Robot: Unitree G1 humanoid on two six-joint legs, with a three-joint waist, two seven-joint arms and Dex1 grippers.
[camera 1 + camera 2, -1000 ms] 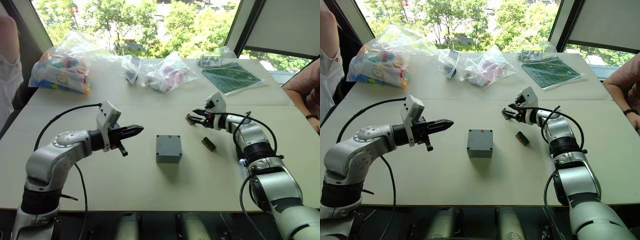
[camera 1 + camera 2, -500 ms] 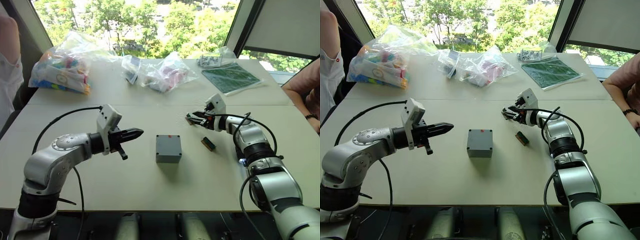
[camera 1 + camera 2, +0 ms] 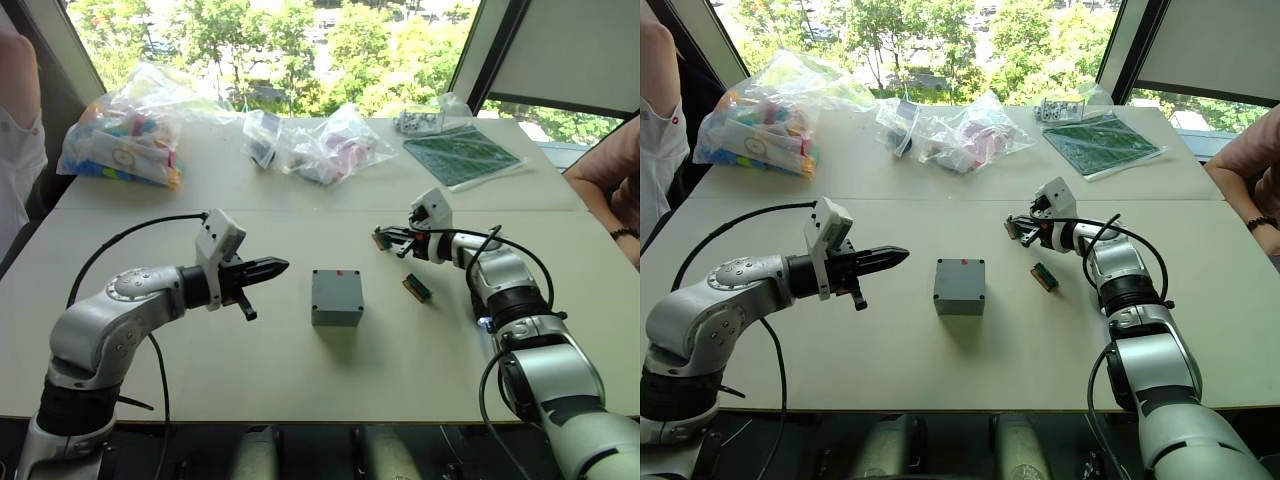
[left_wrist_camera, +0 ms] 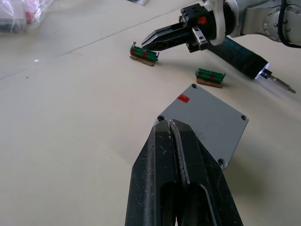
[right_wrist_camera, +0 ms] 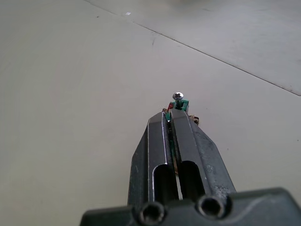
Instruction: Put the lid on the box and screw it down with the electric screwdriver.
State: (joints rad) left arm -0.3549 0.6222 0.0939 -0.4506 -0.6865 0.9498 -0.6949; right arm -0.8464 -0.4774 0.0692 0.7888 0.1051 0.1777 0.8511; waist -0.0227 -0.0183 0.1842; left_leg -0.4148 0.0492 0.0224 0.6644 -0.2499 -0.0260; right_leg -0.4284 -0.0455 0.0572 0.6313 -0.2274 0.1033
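Note:
The grey box (image 3: pixel 337 306) stands mid-table with the lid (image 4: pixel 207 117) flat on top, a red mark at its far edge. Just to its left, my left gripper (image 3: pixel 281 266) is shut and empty, pointing at it. My right gripper (image 3: pixel 384 237) is shut, its tips at a small green component (image 4: pixel 143 53) with a screw standing on it, right of and beyond the box. A second green component (image 3: pixel 417 288) lies nearer the box. The electric screwdriver (image 4: pixel 240 54) lies on the table by my right forearm.
Clear bags of parts (image 3: pixel 125 125) (image 3: pixel 330 140) and a green board (image 3: pixel 462 152) lie along the table's far side. A person's sleeve (image 3: pixel 15 140) is at the left edge, another person's arm (image 3: pixel 610 175) at the right.
My right gripper's tips have shifted slightly at the green component. The left gripper has edged a little toward the box. The box has not moved.

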